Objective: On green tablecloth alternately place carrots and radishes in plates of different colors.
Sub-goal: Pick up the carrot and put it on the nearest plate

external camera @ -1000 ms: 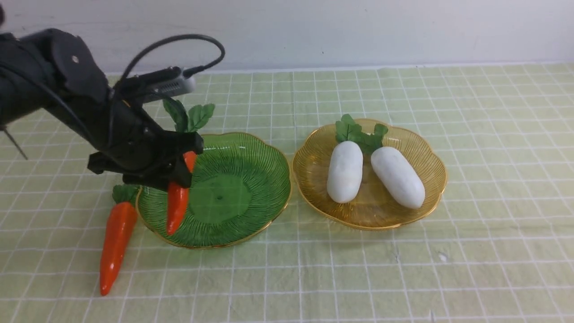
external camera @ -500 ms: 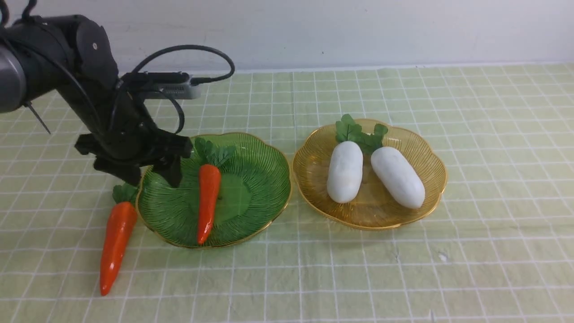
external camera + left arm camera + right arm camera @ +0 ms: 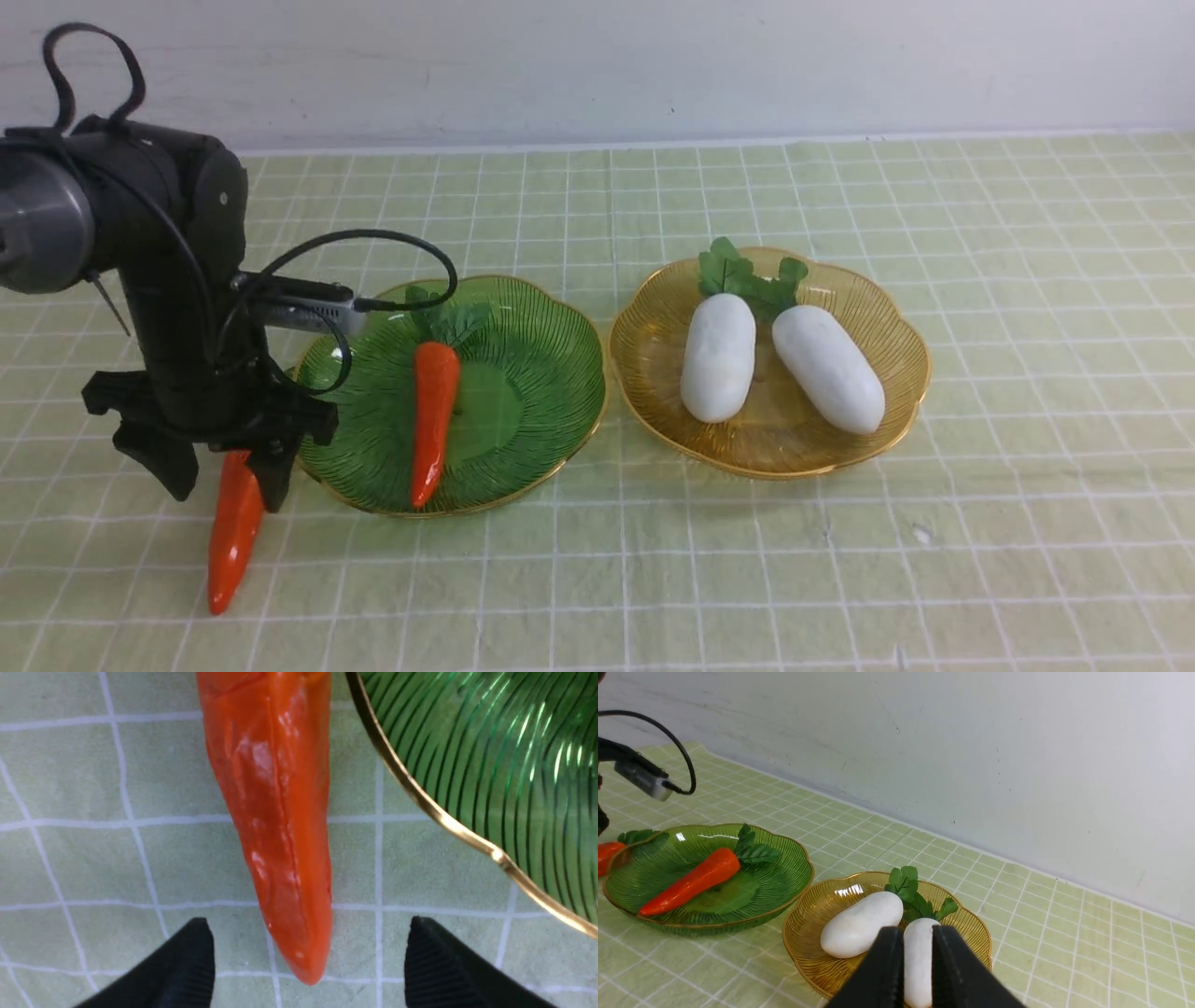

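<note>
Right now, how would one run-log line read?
left tool open astride carrot on cloth | other carrot in green plate | both radishes in amber plate

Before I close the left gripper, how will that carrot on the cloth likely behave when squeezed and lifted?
The carrot looks glossy and tapered, so a grip may slide toward its tip. Its moulded seam suggests stiff, light plastic. Being rounded, it could roll against the green plate if nudged.
</note>
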